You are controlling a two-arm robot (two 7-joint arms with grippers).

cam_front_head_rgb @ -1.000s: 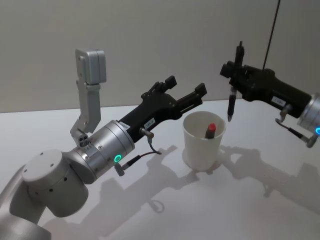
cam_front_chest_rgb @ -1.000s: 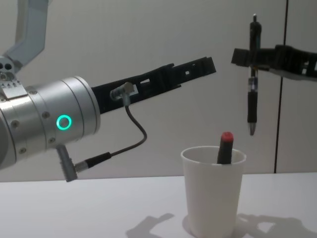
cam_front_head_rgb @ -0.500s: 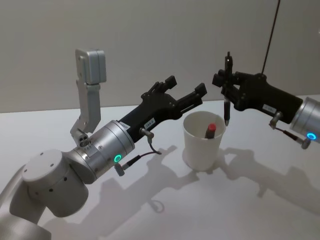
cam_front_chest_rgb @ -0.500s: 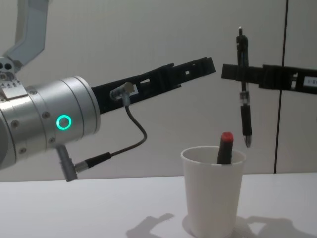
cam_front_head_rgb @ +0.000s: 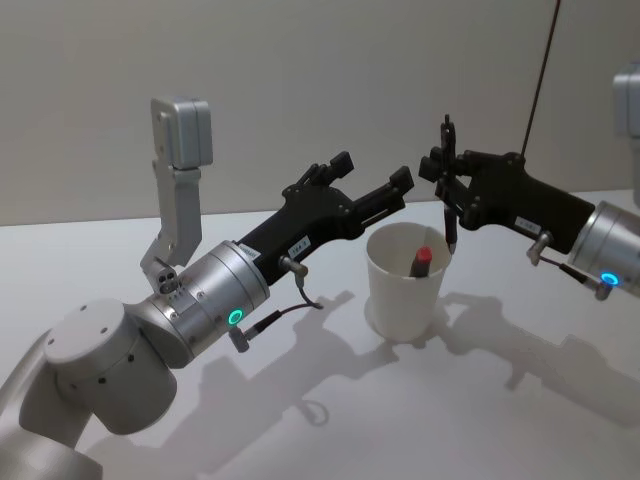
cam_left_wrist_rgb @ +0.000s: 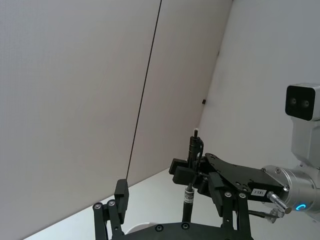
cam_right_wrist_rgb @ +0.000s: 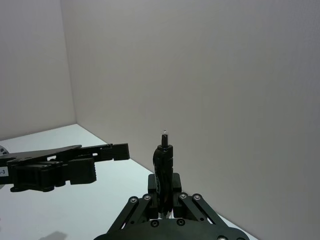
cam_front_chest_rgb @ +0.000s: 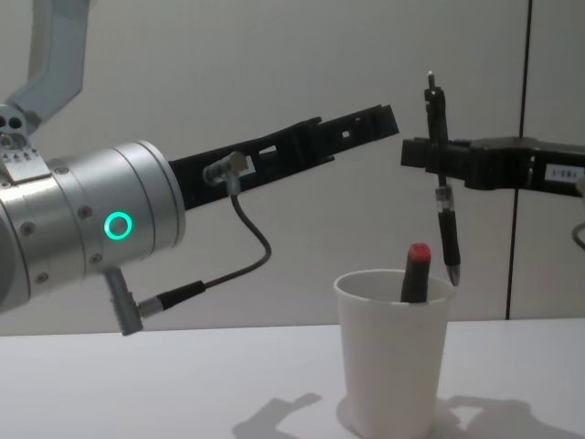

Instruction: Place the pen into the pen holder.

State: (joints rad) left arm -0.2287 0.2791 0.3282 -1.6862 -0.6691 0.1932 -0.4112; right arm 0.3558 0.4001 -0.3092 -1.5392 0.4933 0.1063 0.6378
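While right gripper (cam_front_chest_rgb: 437, 165) jaws clamp pen (cam_front_chest_rgb: 443, 206) upright, tip at pen holder (cam_front_chest_rgb: 395, 366) rim, 3 o'clock side: insertion pending; next, centre and lower; left gripper (cam_front_head_rgb: 372, 185) jaws spread at 10 o'clock

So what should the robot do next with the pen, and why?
Probably lower it a little more. The right gripper holds the pen nearly upright, its tip just at the cup rim's far-right edge, not clearly inside yet. A red-capped pen already stands there, so go gently.

Silver cylindrical arm joints with glowing teal rings, black flat-fingered left gripper (cam_front_head_rgb: 378, 186) and right gripper (cam_front_head_rgb: 443, 180), small white labels, thin looping black cables
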